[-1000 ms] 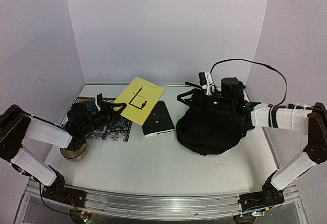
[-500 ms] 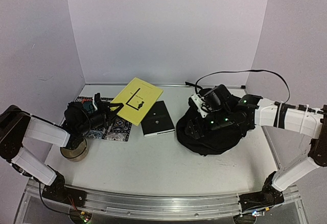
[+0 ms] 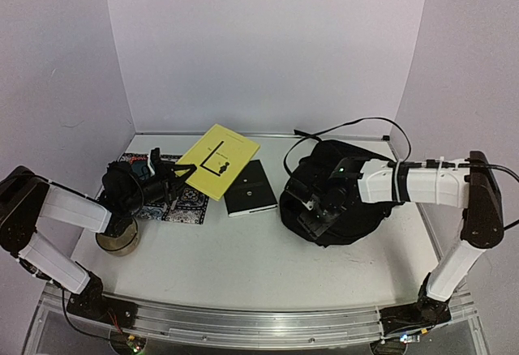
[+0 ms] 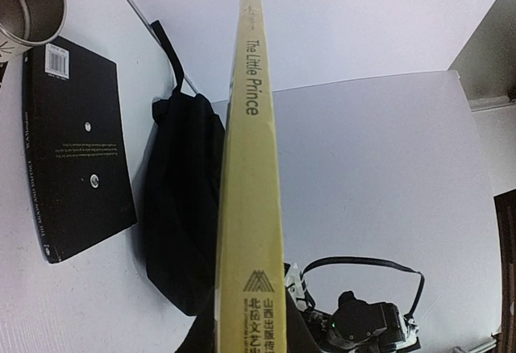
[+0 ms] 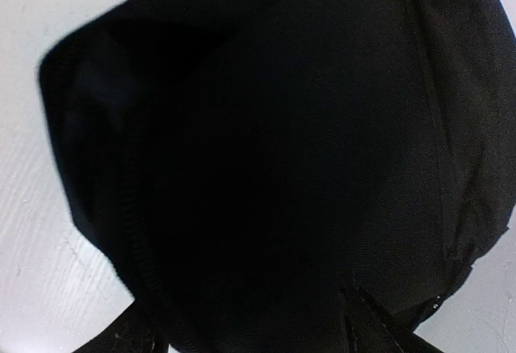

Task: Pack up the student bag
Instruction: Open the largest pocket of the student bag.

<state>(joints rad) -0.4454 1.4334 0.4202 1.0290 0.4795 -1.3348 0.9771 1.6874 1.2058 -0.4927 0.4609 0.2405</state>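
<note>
**Top view.** A white tabletop point(image 3: 243, 250) sits inside pale walls. On its right half lies the student bag point(image 3: 345, 209), a large, soft black fabric backpack slumped in a rounded heap. The right arm reaches in from the right, and the right arm's fingers point(image 3: 312, 213) press down on the near-left part of the bag. They are dark against dark cloth, so I cannot tell how wide they stand.

At the left, the left arm's fingers point(image 3: 172, 177) are closed narrowly on the near-left edge of a thin yellow paperback book point(image 3: 219, 159). Just to the right of that book lies a flat black hardcover book point(image 3: 251, 187). Under the left arm lies a flat item with an ornate black, white and red pattern point(image 3: 188, 203). A round metal cup point(image 3: 117, 243) stands near it, at the left edge of the tabletop.

**Left wrist view.** The yellow book point(image 4: 250, 208) is seen edge-on, running up the middle of the picture. Its spine reads "The Little Prince", with Chinese print lower down. The black book point(image 4: 72, 147) lies to its left, and the metal cup point(image 4: 28, 2) is in the top-left corner. The black bag point(image 4: 181, 208) lies past the black book, partly hidden behind the spine.

**Right wrist view.** Black bag fabric point(image 5: 282, 151) fills almost the whole picture, very close. Slivers of white tabletop point(image 5: 40, 232) show at the left. The fingers are lost in the dark at the bottom edge.
</note>
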